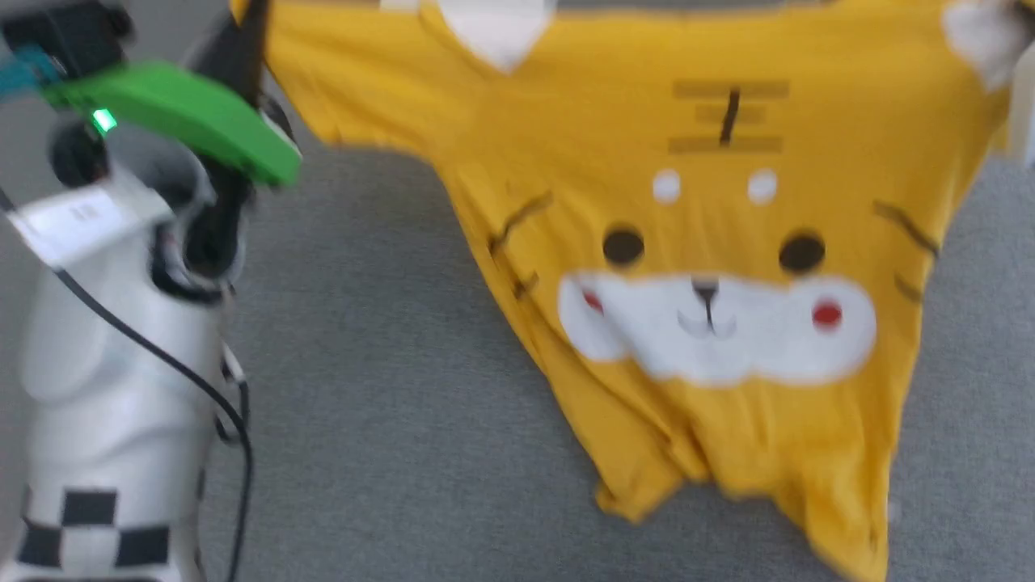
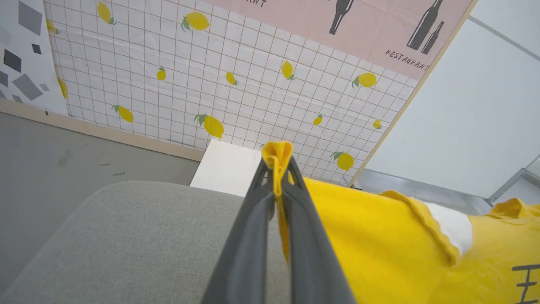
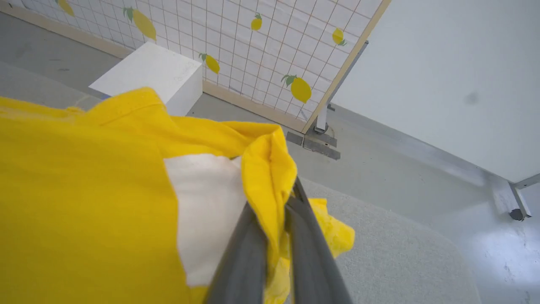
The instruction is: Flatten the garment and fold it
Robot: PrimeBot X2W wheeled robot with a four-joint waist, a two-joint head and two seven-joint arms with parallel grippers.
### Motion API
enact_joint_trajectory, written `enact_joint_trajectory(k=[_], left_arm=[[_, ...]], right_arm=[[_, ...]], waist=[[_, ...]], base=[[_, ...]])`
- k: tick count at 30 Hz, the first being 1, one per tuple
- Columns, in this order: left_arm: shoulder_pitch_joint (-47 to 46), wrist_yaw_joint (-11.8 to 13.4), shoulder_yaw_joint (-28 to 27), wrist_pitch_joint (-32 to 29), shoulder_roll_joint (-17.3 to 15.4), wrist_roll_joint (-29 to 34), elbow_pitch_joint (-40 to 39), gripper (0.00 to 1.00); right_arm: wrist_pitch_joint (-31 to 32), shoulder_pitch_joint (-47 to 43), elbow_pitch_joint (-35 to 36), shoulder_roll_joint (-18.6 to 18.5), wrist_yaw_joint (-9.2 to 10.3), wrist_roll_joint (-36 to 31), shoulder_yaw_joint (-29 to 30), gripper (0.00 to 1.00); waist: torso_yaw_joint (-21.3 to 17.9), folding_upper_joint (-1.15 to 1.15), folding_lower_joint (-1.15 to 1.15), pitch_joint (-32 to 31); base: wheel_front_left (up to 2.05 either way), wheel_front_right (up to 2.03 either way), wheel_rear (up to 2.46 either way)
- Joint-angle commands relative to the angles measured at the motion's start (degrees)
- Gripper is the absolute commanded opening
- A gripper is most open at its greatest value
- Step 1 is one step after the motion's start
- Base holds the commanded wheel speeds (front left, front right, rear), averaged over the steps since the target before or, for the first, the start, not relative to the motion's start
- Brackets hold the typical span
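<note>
Garment (image 1: 728,453) over grey fabric (image 1: 388,404), white box (image 2: 225,166) and lemon-print screen (image 2: 211,76) beyond.

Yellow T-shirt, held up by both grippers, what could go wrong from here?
The left gripper pinches only a thin fold at its very tip, so the T-shirt could slip out. The right gripper clamps a bunched wad, perhaps several layers. The hem lies crumpled on the grey surface and may crease.
</note>
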State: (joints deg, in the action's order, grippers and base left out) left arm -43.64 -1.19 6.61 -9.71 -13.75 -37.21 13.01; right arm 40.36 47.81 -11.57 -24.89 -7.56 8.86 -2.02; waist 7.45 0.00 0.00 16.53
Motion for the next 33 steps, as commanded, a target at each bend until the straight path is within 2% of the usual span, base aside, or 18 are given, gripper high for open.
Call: enact_joint_trajectory(k=[1, 7, 14, 19, 23, 26, 33], left_arm=[[-3.29, 0.1, -0.64, 0.18, -1.17, 0.57, 0.56, 0.0], [-16.88, 1.75, -1.47, 2.58, -3.4, 4.13, 2.38, 0.0], [-30.55, 4.56, -5.08, 10.25, -3.93, 5.78, 4.81, 0.0], [-35.51, 4.17, -7.24, 14.88, -4.85, 5.36, 7.14, 0.0], [-34.65, 3.14, -7.9, 15.66, -5.53, 4.49, 9.73, 0.0], [-31.1, 1.85, -6.87, 15.07, -5.68, 4.45, 12.2, 0.0], [-16.16, -2.74, -2.26, 11.61, -5.26, 4.15, 18.5, 0.0]], right_arm=[[-1.15, 3.21, -0.27, -0.07, 0.08, -0.9, 0.1, 0.0], [-7.19, 16.85, -2.55, 1.35, 0.08, -5.0, 0.89, 0.0], [-18.45, 31.51, -5.79, 3.99, 0.08, -11.43, 2.81, 0.0], [-25.66, 37.89, -8.35, 5.05, 0.08, -14.37, 3.44, 0.0], [-28.84, 39.1, -11.5, 5.49, 0.08, -14.96, 3.37, 0.0], [-30.6, 36.55, -14.06, 5.7, 0.08, -13.54, 2.56, 0.0], [-33.28, 21.9, -18.45, 4.73, 0.08, -5.68, -3.76, 0.0]], waist=[[-4.18, 0.0, 0.0, 4.63], [-7.32, 0.0, 0.0, 9.38], [-9.12, 0.0, 0.0, 12.03], [-9.43, 0.0, 0.0, 12.17], [-9.32, 0.0, 0.0, 11.59], [-9.12, 0.0, 0.0, 11.21], [-8.42, 0.0, 0.0, 8.58]], base=[[0.0, 0.0, 0.0], [0.0, 0.0, 0.0], [0.0, 0.0, 0.0], [0.0, 0.0, 0.0], [0.0, 0.0, 0.0], [0.0, 0.0, 0.0], [0.0, 0.0, 0.0]])
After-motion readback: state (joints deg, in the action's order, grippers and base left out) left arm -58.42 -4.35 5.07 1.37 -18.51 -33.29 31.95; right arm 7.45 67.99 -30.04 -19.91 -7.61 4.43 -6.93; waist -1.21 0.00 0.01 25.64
